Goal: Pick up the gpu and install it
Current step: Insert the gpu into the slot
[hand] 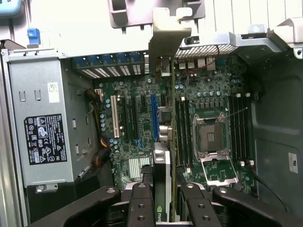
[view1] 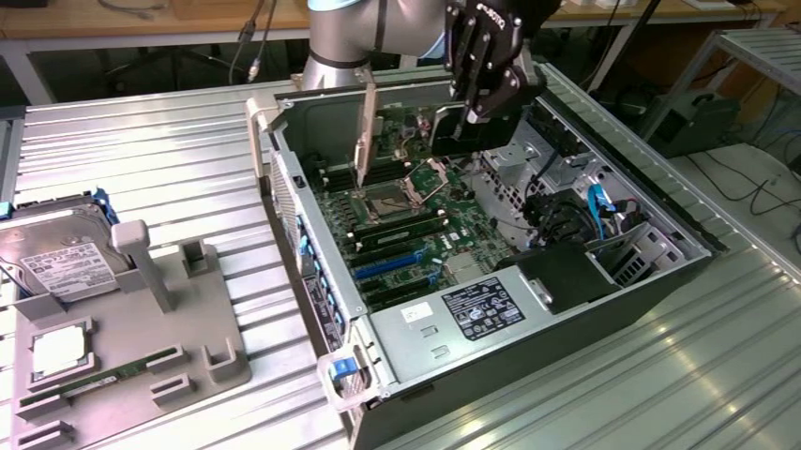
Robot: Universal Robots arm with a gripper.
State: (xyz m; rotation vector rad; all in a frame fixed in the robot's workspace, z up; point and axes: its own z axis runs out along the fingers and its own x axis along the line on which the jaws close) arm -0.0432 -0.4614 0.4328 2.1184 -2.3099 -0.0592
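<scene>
My gripper (view1: 481,114) is shut on the gpu (view1: 441,136), which hangs above the open computer case (view1: 651,281). The card's silver end bracket (view1: 366,131) points down toward the motherboard (view1: 414,234). In the wrist view the gpu (hand: 166,142) is seen edge-on between my black fingers (hand: 142,203), and its bracket (hand: 166,38) reaches toward the case's rear wall. The card hovers over the motherboard (hand: 137,142), well clear of the blue expansion slot (hand: 154,116) and not touching it. The gripper (hand: 168,210) grips the card near its far end.
A grey power supply (view1: 482,309) with a black label fills the near end of the case. On the exterior view's left a grey fixture (view1: 138,347) carries a silver hard drive (view1: 56,258), a processor (view1: 59,349) and a thin green RAM stick (view1: 100,380). The empty CPU socket (hand: 210,137) lies beside the card.
</scene>
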